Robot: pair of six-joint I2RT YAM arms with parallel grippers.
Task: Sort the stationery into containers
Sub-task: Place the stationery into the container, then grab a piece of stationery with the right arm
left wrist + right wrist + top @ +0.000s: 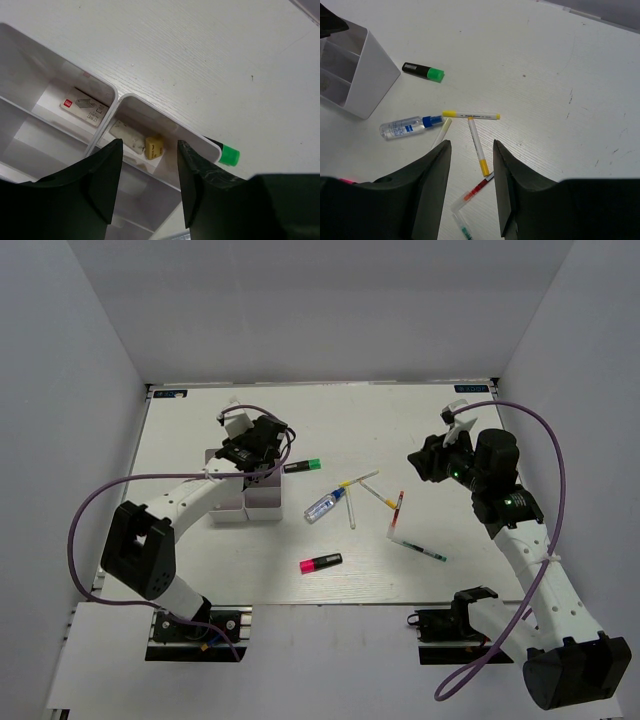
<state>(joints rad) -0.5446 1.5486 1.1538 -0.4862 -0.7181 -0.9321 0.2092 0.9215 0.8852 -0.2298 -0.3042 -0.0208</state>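
Note:
The white divided tray (265, 502) stands at the left, and my left gripper (262, 462) hangs over its far side. In the left wrist view its jaws (149, 150) are open and empty above a compartment holding a yellow eraser (153, 147) and a white eraser (125, 134). A green-capped highlighter (302, 466) lies just beyond the tray. My right gripper (470, 147) is open above the table, over the yellow-tipped pens (478, 146). Beside them lie a blue-capped tube (409, 125), a red-tipped pen (479, 187) and a green-tipped pen (420, 548). The pink-capped highlighter (321, 563) lies nearer the front.
The neighbouring compartment holds a small white card with red print (85, 107). White walls close in the table on the left, back and right. My right arm (500, 490) reaches in from the right side.

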